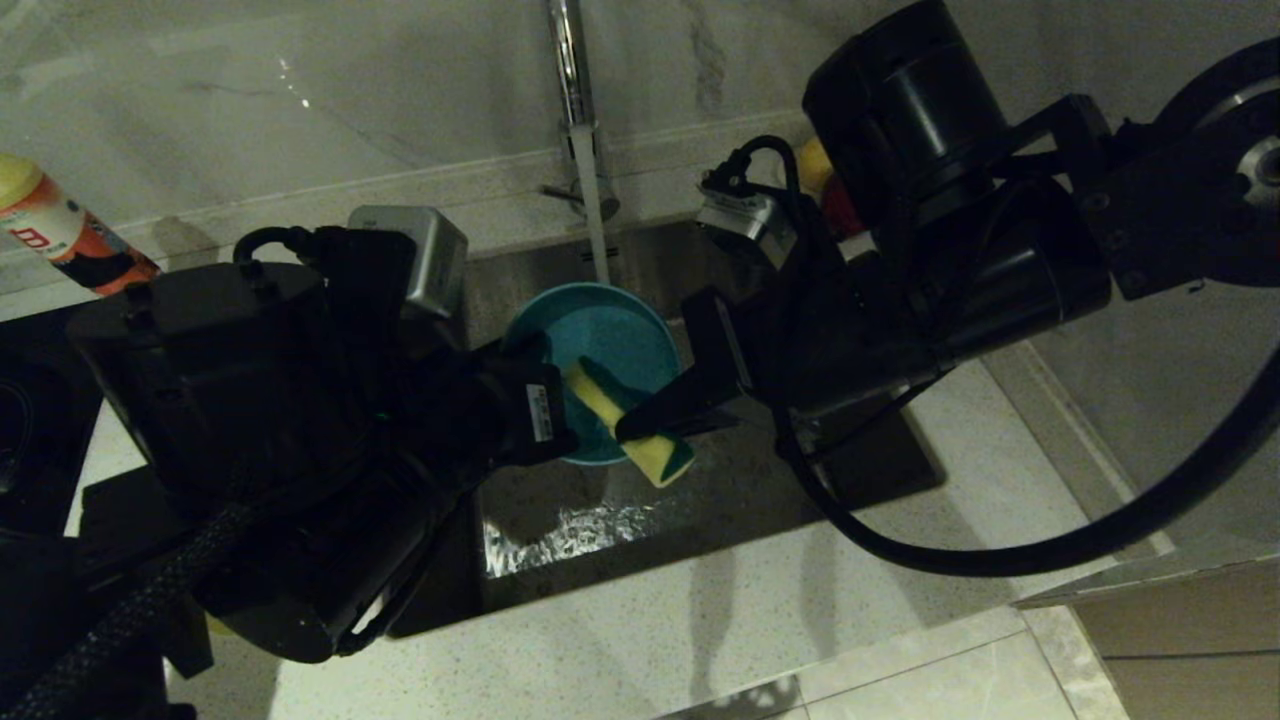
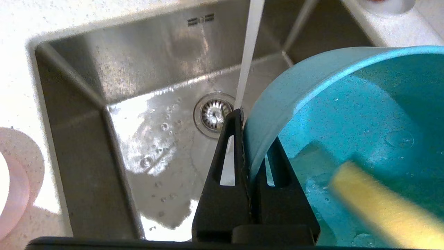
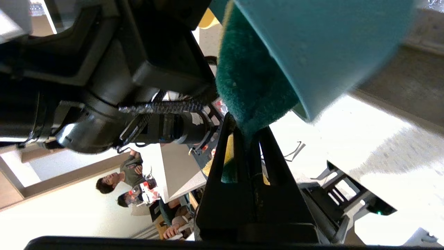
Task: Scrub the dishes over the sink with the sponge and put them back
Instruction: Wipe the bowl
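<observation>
We see two bulky matte-black arms with cylindrical joint housings. A small silver camera block (image 1: pixel 425 255) sits on each wrist. A thick smooth black cable (image 1: pixel 1000 555) loops beneath the right arm; a braided black hose (image 1: pixel 130 610) trails from the left. Both grippers carry slotted, tapered black fingers (image 2: pixel 225 166).

A kitchen: steel sink (image 2: pixel 86 86) with running faucet (image 1: pixel 572 70) set in stone countertop (image 1: pixel 700 620).
</observation>
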Tool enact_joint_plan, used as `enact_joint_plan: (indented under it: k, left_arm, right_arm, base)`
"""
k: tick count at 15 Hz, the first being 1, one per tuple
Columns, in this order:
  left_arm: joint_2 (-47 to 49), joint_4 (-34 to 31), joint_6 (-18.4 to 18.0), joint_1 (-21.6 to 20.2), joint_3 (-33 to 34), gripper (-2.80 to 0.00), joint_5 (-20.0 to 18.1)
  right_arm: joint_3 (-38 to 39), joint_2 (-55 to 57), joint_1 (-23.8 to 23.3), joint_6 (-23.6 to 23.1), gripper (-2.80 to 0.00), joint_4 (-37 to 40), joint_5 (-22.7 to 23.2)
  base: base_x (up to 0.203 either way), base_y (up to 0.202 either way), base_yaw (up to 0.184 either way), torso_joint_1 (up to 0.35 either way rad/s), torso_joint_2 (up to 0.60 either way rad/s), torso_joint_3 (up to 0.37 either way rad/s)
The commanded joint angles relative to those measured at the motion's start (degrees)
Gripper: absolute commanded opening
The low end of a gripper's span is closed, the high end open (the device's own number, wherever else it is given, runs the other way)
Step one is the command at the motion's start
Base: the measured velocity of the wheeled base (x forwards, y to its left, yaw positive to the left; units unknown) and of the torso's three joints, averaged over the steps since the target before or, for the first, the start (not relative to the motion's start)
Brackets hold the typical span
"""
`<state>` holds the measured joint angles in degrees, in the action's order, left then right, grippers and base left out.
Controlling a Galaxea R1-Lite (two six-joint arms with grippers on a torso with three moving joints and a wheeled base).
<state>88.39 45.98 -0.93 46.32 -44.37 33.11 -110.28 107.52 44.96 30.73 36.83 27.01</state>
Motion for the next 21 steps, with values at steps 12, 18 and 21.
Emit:
enact_joint_plan:
  k: [12,18,21]
  left_arm:
    - [3.38,15.89,-10.66,-0.01,5.45,-2.8,0.37]
    - [3.75,20.28,-14.18,0.02,7.96,-2.8,0.37]
    - [3.8,22.22,-14.4,-0.01,9.56,-2.8,0.37]
  right_arm:
    - [-0.55,1.29,-0.31,0.73,-2.8,-2.99,-1.53]
    - [-0.56,0.14,-1.45,0.82,-2.8,-3.86,-1.61]
    - [-0.66,-0.38,-1.9,0.82,-2.8,-4.43,-1.7]
  base:
    - [0.0,0.0,0.0,0.0,0.0,0.0]
    - [0.0,0.0,0.0,0.0,0.0,0.0]
    - [0.0,0.0,0.0,0.0,0.0,0.0]
